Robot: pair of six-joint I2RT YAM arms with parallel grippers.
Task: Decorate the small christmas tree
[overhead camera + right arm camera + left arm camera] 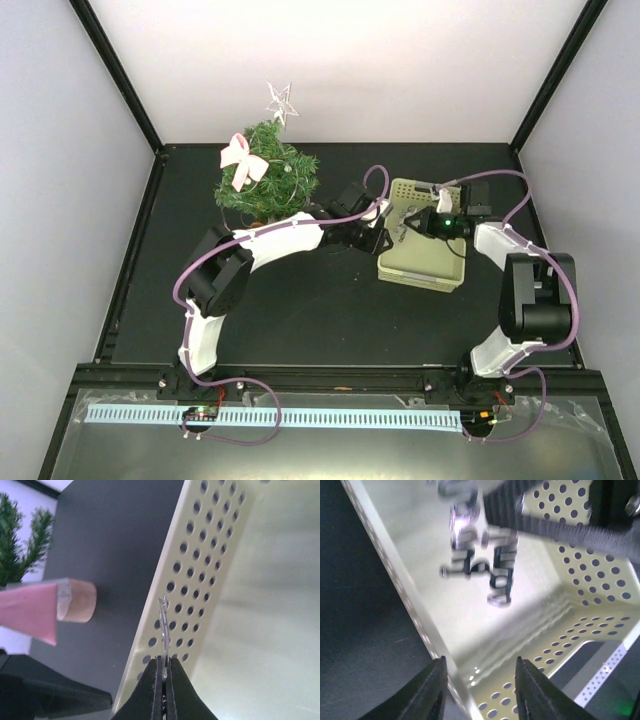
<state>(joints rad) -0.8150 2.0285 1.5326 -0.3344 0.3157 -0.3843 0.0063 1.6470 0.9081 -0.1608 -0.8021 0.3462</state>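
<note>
- While the right gripper [164,670] reaches into the basket [422,266], its jaws are pinched together on a thin clear sliver [163,622], just inside the basket's left wall.
- The left gripper [480,680] sits at the basket's left rim, near a corner. Its jaws are apart with the rim passing between them; contact cannot be told.
- The small christmas tree [268,185] stands upright to the left of the basket, well apart from it.
- Bare matte black table [300,310] extends from the basket's near side toward both arm bases.
- Basket: pale green plastic, smooth floor, walls perforated with round holes.
- Tree: bushy dark green bristles, pink bow [240,160], silver star [282,100] on top, round light-wood base [80,600].
</note>
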